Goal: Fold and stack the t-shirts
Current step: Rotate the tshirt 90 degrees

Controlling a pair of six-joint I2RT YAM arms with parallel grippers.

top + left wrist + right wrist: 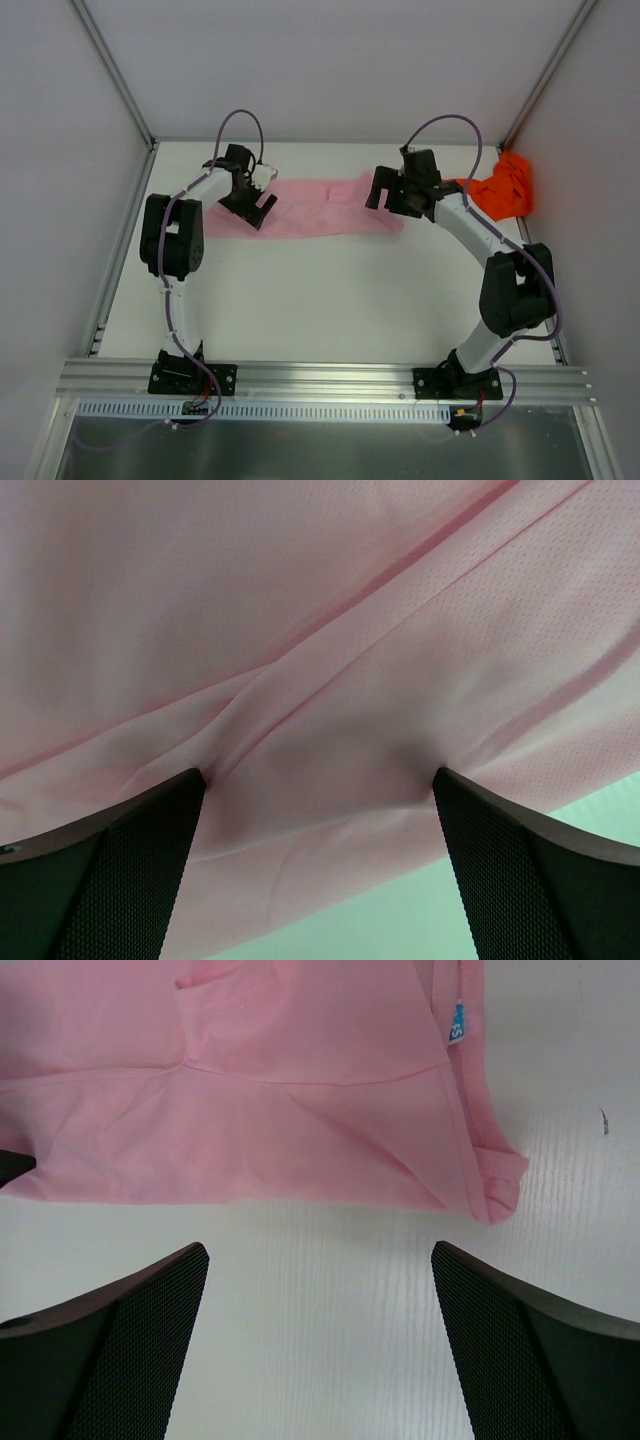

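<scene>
The pale pink t-shirt [315,212] lies as a long flat strip across the far part of the table. My left gripper [260,207] is open over its left part. In the left wrist view the open gripper [320,775] stands with its fingertips down on the creased pink cloth [330,660], nothing pinched. My right gripper [385,198] is open at the shirt's right end. In the right wrist view it [320,1250] hovers over bare table just short of the shirt's edge [260,1110], whose blue neck label [456,1026] shows. The orange-red t-shirt [505,185] lies crumpled at the far right.
White walls with metal posts close in the table at the back and sides. A metal rail [320,378] runs along the near edge by the arm bases. White table surface [330,300] lies between the shirts and the bases.
</scene>
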